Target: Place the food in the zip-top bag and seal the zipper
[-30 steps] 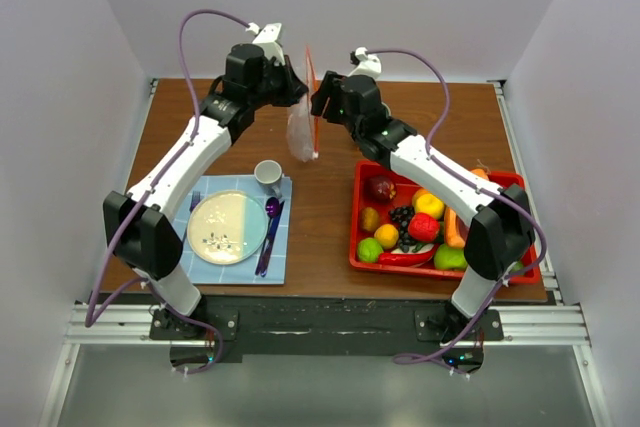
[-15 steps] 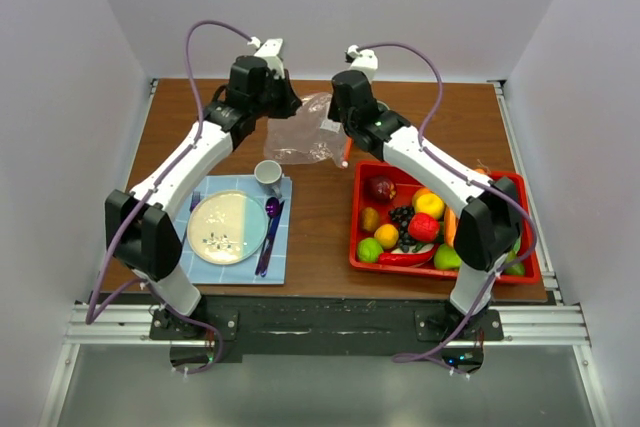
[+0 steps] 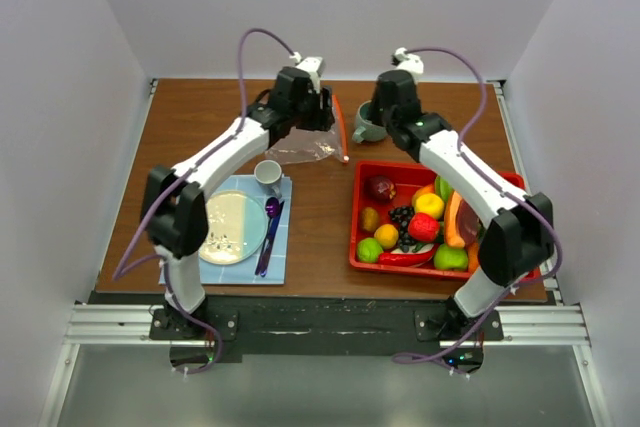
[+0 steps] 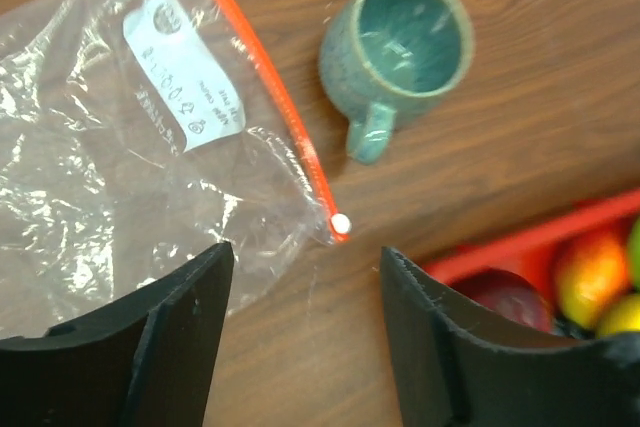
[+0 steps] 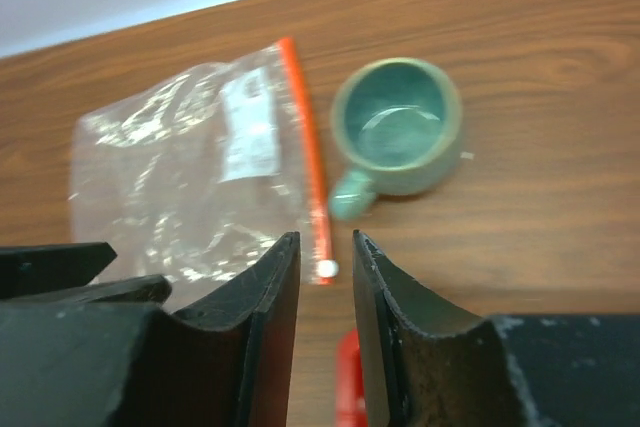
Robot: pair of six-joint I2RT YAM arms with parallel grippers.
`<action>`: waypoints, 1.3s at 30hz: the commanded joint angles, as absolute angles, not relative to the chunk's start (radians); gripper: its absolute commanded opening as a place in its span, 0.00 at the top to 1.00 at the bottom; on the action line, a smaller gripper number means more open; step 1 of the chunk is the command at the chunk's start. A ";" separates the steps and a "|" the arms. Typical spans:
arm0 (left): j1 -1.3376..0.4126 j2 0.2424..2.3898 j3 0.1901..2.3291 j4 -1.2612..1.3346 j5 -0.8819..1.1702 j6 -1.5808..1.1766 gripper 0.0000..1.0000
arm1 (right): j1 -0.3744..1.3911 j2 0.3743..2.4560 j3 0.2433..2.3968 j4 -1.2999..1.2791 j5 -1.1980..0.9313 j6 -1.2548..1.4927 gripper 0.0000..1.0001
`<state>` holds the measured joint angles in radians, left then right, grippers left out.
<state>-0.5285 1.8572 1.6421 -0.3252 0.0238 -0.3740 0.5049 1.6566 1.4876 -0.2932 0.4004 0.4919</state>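
The zip-top bag (image 3: 303, 148) lies flat and crinkled on the brown table, empty. Its zipper (image 4: 283, 117), an orange-red strip, ends in a white slider at the near corner. My left gripper (image 4: 305, 252) hovers open just above that corner with nothing between its fingers (image 4: 170, 337). My right gripper (image 5: 324, 239) hangs to the right of the slider end of the zipper (image 5: 308, 162), jaws narrowly apart and holding nothing. The food (image 3: 420, 222), small toy fruits and vegetables, is piled in a red tray (image 3: 522, 183) on the right. From above, the left gripper (image 3: 322, 119) is over the bag's right edge and the right gripper (image 3: 390, 112) is beside it.
A teal mug (image 3: 368, 128) stands upright just right of the bag's zipper, between the two grippers. A small white cup (image 3: 267, 174), a plate (image 3: 228, 227) and a purple spoon (image 3: 270, 222) rest on a blue mat at the front left. White walls enclose the table.
A second ago my left gripper held the bag upright in the air. It came down onto the table, the left gripper let go, and both arms shifted right.
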 commanded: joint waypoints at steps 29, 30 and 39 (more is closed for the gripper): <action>-0.492 2.180 1.859 -0.279 -0.330 -0.176 1.00 | 0.451 1.486 1.322 -0.259 0.221 0.525 0.58; -0.477 2.148 1.849 -0.270 -0.289 -0.173 1.00 | 0.451 1.491 1.330 -0.264 0.221 0.525 0.58; -0.431 2.146 1.917 -0.366 -0.177 -0.138 0.81 | 0.451 1.523 1.354 -0.270 0.180 0.526 0.57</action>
